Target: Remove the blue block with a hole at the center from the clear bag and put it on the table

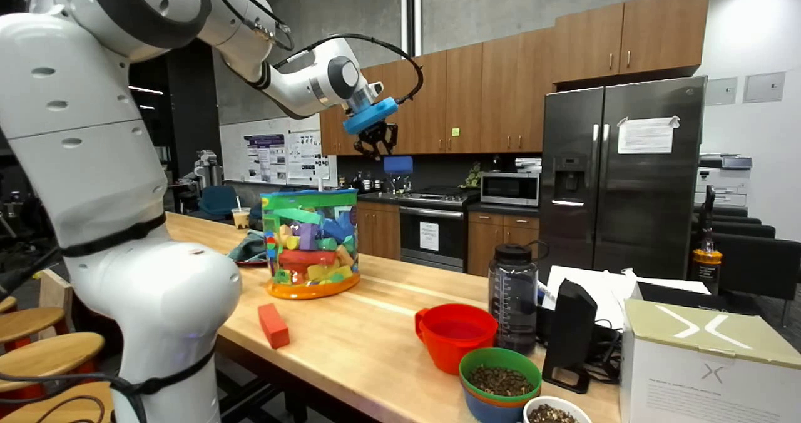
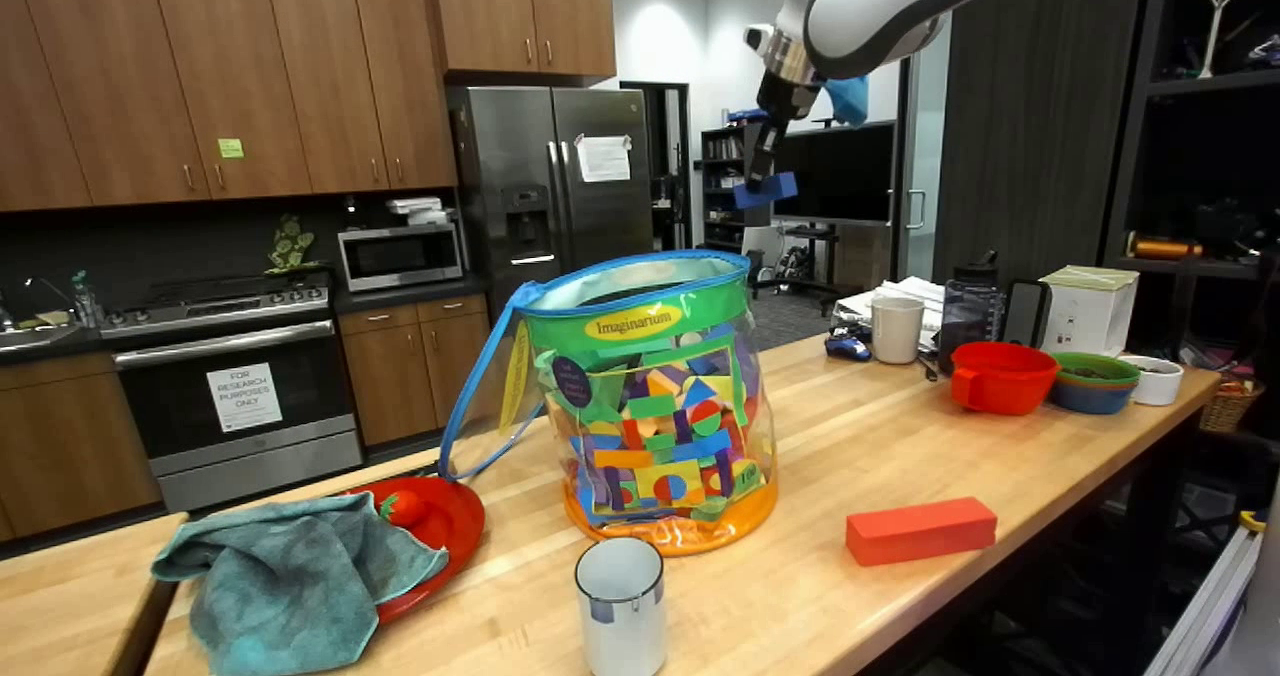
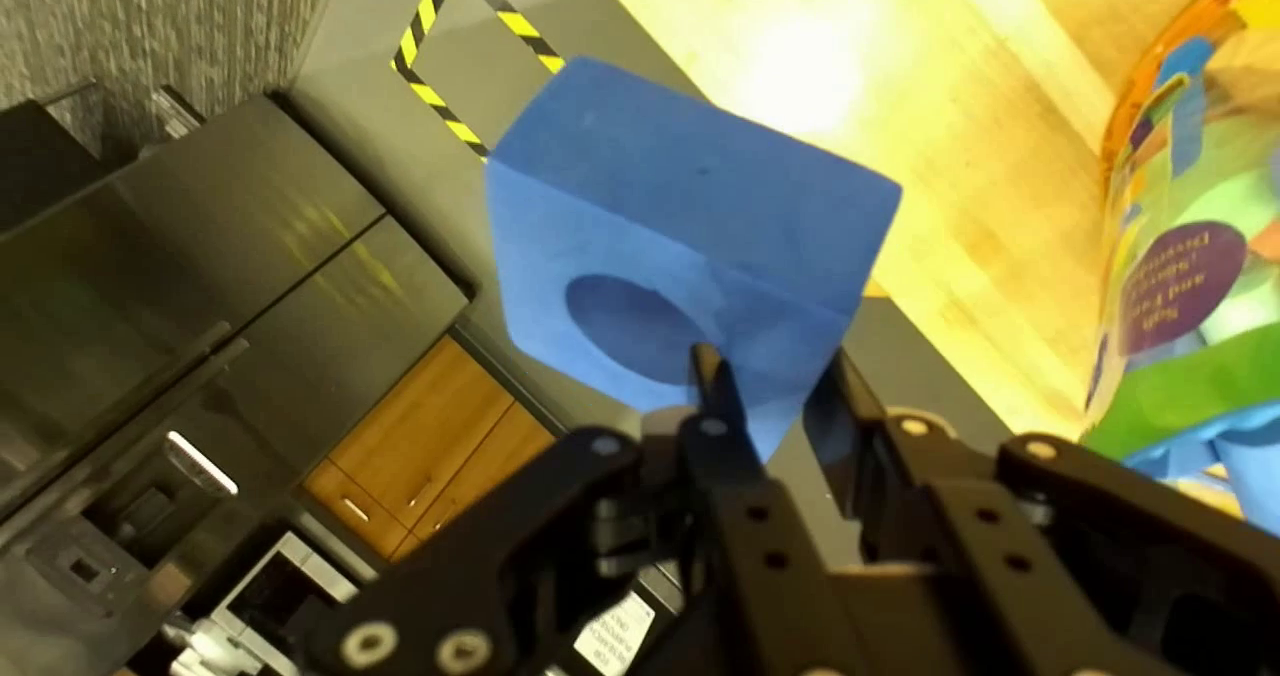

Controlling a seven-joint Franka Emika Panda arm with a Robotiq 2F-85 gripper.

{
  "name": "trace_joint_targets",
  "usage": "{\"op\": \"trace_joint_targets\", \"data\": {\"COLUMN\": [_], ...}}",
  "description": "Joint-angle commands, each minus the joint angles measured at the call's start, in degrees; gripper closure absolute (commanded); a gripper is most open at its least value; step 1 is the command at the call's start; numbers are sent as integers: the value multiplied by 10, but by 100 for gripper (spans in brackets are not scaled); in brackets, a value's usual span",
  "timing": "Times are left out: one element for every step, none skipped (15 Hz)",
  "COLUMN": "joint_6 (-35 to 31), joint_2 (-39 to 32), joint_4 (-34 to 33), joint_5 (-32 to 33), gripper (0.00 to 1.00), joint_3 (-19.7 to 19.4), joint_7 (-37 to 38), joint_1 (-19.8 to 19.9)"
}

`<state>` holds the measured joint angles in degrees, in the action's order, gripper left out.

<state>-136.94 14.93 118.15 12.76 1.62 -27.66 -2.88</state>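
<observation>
The blue block [image 3: 690, 176] has a round hole in one face. My gripper [image 3: 770, 366] is shut on one end of it in the wrist view. In both exterior views the gripper [image 1: 377, 151] [image 2: 762, 171] holds the blue block [image 1: 398, 164] [image 2: 768, 190] in the air, higher than the clear bag's rim. The clear bag [image 1: 310, 244] [image 2: 660, 416] stands upright on the wooden table [image 1: 369, 323] [image 2: 820, 456], stuffed with multicoloured blocks. Its top is open, with a blue rim and green band. Part of the bag also shows at the right of the wrist view [image 3: 1190, 286].
A red-orange block [image 1: 273, 326] [image 2: 920, 531] lies near the table edge beside the bag. A white mug [image 2: 622, 606] and a red plate [image 2: 460, 516] with a teal cloth [image 2: 290, 576] stand near the bag. A red bowl [image 1: 457, 332], a bottle [image 1: 513, 298] and green bowl [image 1: 500, 354] stand farther along.
</observation>
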Motion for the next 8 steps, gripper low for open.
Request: {"op": "trace_joint_targets", "data": {"joint_6": [1, -6, -8, -8, -6, -4, -1, -1], "joint_2": [64, 78, 90, 99, 108, 118, 127, 135], "joint_4": [100, 132, 162, 187, 213, 238, 260, 284], "joint_5": [17, 14, 11, 11, 9, 9, 7, 6], "gripper": [94, 94, 94, 94, 94, 94, 94, 94], "joint_3": [-9, -11, -12, -13, -14, -15, -15, -16], "joint_7": [23, 30, 37, 44, 50, 54, 56, 59], "joint_1": [4, 4, 3, 3, 3, 2, 0, -1]}}
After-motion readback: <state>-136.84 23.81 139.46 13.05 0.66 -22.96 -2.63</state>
